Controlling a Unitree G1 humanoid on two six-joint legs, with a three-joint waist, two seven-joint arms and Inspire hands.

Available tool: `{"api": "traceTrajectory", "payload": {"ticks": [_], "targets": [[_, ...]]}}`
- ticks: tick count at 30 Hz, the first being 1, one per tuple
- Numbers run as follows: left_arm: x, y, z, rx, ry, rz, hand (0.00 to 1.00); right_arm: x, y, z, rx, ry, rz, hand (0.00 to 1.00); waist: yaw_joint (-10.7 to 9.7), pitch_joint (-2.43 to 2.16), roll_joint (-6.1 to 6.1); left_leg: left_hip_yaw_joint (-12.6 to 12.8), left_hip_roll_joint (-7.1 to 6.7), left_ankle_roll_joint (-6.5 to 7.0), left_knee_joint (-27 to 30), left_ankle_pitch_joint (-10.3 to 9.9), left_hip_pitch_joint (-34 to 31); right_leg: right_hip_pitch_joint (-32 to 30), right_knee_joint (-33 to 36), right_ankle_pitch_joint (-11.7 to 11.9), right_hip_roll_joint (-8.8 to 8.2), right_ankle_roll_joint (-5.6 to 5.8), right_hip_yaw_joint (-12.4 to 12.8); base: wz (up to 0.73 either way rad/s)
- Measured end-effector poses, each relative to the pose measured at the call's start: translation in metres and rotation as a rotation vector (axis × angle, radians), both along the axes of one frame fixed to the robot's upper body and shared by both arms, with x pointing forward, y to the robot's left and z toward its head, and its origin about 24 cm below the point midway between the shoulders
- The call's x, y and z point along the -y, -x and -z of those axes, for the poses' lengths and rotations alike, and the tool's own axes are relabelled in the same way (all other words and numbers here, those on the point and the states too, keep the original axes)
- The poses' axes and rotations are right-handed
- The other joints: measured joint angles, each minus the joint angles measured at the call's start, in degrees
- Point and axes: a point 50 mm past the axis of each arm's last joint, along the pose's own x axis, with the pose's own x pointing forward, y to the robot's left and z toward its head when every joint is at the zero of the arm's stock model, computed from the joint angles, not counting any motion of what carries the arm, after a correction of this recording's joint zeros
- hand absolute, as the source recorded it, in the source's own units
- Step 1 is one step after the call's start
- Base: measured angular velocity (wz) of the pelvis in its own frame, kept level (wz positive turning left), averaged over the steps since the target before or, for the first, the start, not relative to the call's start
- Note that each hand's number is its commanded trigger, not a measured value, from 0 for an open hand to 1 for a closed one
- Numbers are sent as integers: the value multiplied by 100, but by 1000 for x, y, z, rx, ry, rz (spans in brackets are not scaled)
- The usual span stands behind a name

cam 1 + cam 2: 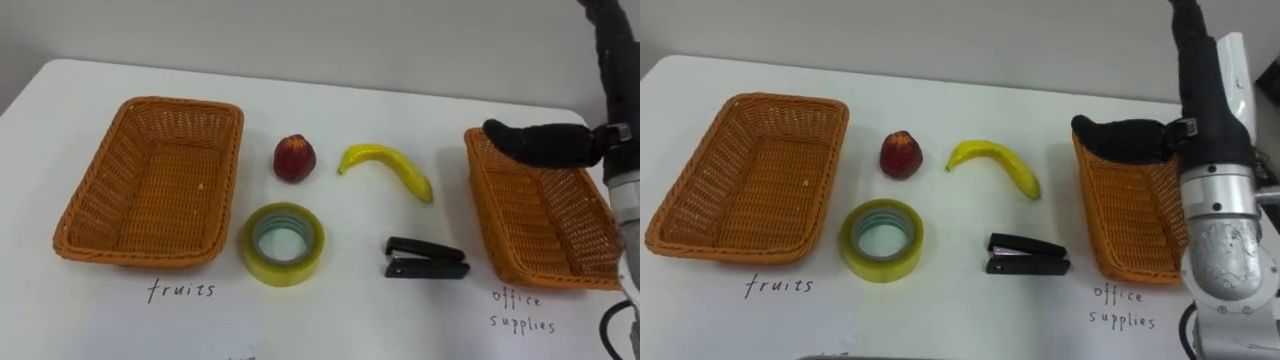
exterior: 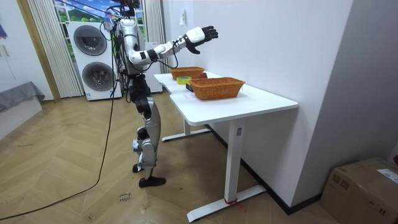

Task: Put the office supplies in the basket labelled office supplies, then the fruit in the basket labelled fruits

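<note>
— So, anything sorted?
— Nothing yet. Fruit basket (image 1: 160, 190) is bare. Apple (image 1: 294, 158), tape (image 1: 283, 243), banana (image 1: 388, 168) and stapler (image 1: 426, 258) lie spread apart on the table (image 1: 340, 315), easy pickings. My right hand (image 1: 535, 143) hangs flat and empty over the office basket (image 1: 545, 220), I'd say poised to reach.

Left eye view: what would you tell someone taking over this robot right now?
Right hand: open, holding nothing, above the far corner of the office basket.
Red fruit, banana, tape, stapler: lying between the baskets.
Done: nothing sorted yet.
Left: red fruit and banana into the fruit basket, tape and stapler into the office basket.
</note>
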Motion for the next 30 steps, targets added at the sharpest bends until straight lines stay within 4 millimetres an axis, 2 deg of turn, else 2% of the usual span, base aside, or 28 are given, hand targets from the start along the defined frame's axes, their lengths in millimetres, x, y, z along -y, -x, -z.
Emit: {"api": "traceTrajectory", "payload": {"ticks": [9, 20, 30], "targets": [[0, 0, 0, -11, -2, 18, 0, -9, -3, 10, -124, 14, -103, 0, 7, 3, 6, -6, 1, 0, -11, 0, -9, -12, -9, 1, 1, 0, -9, 0], [-7, -7, -2, 2, -18, 28, 0, -4, -6, 30, -277, 11, -130, 0, 3, -15, -59, -27, -1, 0, -8, 0, -21, -13, -13, 1, -2, 0, -19, 0], [-7, -8, -2, 8, -3, 33, 0, -6, -6, 33, -339, 82, -167, 0, 6, -11, -93, -27, -1, 0, -8, 0, -23, -16, -14, 1, -2, 0, 0, 0]]}}
